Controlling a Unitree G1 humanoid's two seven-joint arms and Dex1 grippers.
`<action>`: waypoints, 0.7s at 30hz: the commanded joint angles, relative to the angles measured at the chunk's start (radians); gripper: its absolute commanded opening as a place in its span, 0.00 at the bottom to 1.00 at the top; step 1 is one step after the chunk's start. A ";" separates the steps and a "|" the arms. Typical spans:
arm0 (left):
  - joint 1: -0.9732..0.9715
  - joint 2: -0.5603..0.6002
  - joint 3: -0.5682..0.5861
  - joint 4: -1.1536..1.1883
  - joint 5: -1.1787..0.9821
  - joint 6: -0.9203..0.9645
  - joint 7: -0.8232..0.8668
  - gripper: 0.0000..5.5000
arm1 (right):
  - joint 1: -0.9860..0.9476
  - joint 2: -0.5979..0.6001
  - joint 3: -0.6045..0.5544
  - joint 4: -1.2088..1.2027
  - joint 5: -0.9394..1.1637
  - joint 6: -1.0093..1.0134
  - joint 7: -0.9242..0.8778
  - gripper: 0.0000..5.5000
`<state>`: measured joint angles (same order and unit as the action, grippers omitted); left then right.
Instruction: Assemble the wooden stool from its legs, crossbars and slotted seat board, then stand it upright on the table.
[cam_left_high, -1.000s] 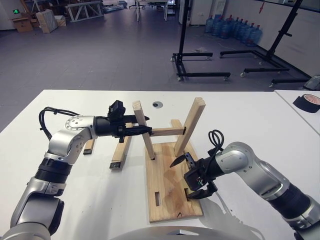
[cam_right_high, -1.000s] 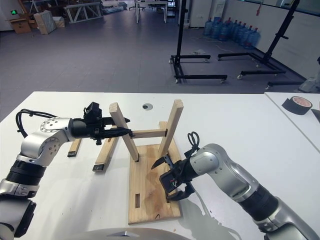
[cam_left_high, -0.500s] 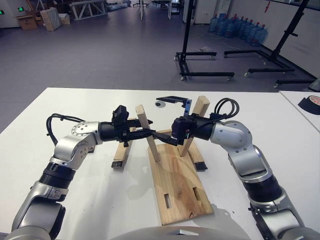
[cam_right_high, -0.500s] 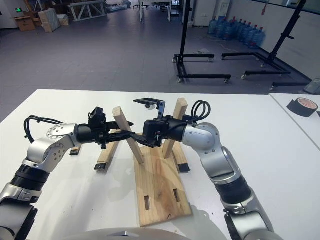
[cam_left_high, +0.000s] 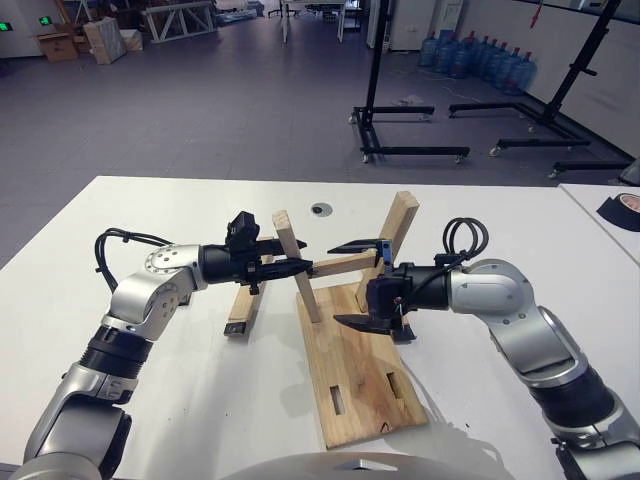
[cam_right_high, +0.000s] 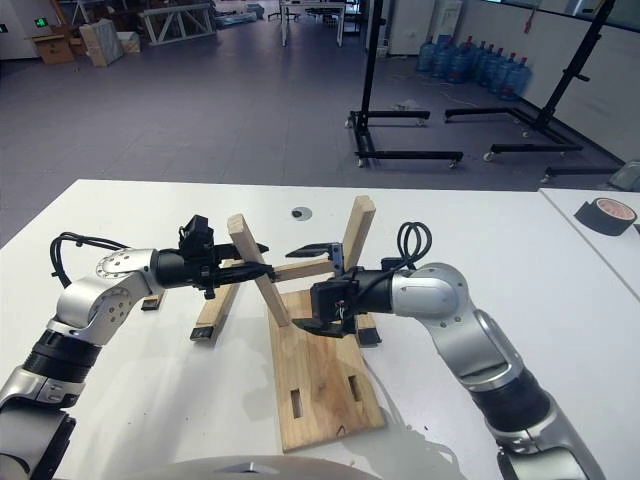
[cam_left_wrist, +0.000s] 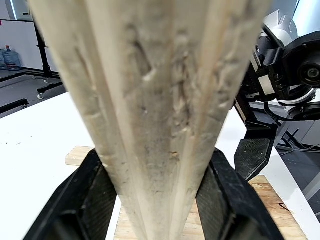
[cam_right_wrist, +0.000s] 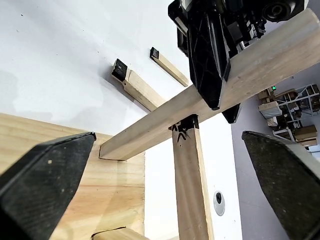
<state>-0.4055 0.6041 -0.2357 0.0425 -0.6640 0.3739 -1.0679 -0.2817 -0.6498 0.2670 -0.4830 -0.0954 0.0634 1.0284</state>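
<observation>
The board lies flat on the white table. You can see slots cut in its near end. Two legs stand on its far end, and both lean. A crossbar joins them, so they look like a letter H.

The left gripper comes in from the side. It pinches the left leg about halfway up. From its wrist you can see the wood squeezed tight between the two black fingers.

The right gripper is spread wide and holds nothing. One finger is above the crossbar and one is below it, over the board. It sits just beside the right leg.

A loose stick lies on the table to the left of the board. Another stick lies by the board's right edge, under the right arm. A roll of tape lies far off to the right.
</observation>
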 joint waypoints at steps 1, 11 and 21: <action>0.175 0.032 -0.211 0.092 0.196 0.123 -0.002 0.37 | -0.108 0.112 -0.056 0.025 0.021 -0.001 -0.152 0.98; 0.165 0.031 -0.224 0.092 0.203 0.122 -0.003 0.37 | -0.159 0.170 0.078 0.311 -0.365 -0.081 -0.484 0.98; 0.160 -0.012 -0.224 0.049 0.182 0.132 0.063 0.37 | -0.030 -0.012 0.324 0.404 -0.429 -0.102 -0.170 0.98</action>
<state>-0.4131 0.5974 -0.2608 0.0314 -0.6639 0.3669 -1.0489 -0.4690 -0.5841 0.4160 -0.2236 -0.4983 -0.0527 0.6177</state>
